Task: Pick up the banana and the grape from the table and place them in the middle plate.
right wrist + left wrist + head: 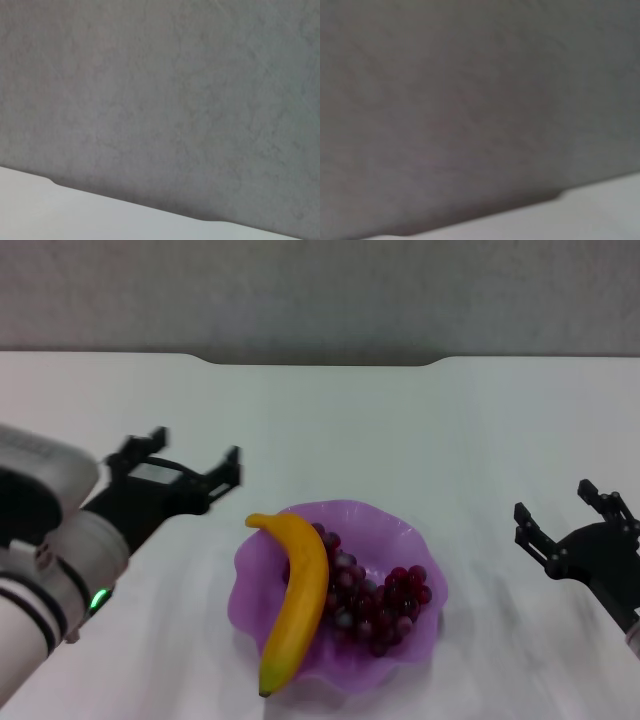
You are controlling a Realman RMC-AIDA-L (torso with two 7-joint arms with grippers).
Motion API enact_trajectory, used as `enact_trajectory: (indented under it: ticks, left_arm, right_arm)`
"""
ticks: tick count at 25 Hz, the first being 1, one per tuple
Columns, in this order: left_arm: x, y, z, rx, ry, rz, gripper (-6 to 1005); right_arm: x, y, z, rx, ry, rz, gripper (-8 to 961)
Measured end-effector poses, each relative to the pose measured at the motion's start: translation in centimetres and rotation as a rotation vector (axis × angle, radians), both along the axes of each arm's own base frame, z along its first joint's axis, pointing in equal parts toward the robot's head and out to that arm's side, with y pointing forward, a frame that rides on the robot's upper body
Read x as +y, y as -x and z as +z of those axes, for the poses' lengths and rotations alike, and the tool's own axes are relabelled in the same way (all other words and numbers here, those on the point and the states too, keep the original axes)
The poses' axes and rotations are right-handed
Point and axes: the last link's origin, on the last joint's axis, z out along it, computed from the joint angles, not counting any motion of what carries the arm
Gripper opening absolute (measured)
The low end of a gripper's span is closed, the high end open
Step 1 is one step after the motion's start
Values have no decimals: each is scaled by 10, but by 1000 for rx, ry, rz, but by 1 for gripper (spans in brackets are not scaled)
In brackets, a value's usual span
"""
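The purple scalloped middle plate [395, 525] sits on the white table [340, 420], near the front centre in the head view. The banana [299, 602] lies along the plate's left side, its lower tip reaching over the rim. The grape [378, 605] bunch rests inside the plate, right of the banana. My left gripper [195, 455] hovers left of the plate and slightly behind it, open and holding nothing. Over at the table's right side, well apart from the plate, my right gripper [565, 508] stands open and bare. Both wrist views show only the grey wall and the table's far edge.
The table's far edge [320, 362] has a shallow notch at the middle, with a grey wall behind it. Bare white tabletop [60, 215] surrounds the plate on all sides.
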Motion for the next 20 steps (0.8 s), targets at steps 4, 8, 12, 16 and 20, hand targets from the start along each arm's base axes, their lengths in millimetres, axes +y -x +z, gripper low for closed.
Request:
enact_trajectory:
  ticks: [4,8,12,16,20]
  left_arm:
    - [2,16,2,-8,-114,23,919]
    - [6,36,2,-31,-192,77,918]
    - [6,61,-1,-81,-262,135,918]
    - [8,81,-1,-125,-326,154,918]
    - [4,98,-7,-167,-353,141,918]
  right_arm:
    - [1,1,0,-1,2,3,876]
    - [1,2,-1,-1,3,7,876]
    - [2,2,0,0,1,9,876]
    - [2,3,0,2,-3,11,876]
    - [5,5,1,4,-5,20,876]
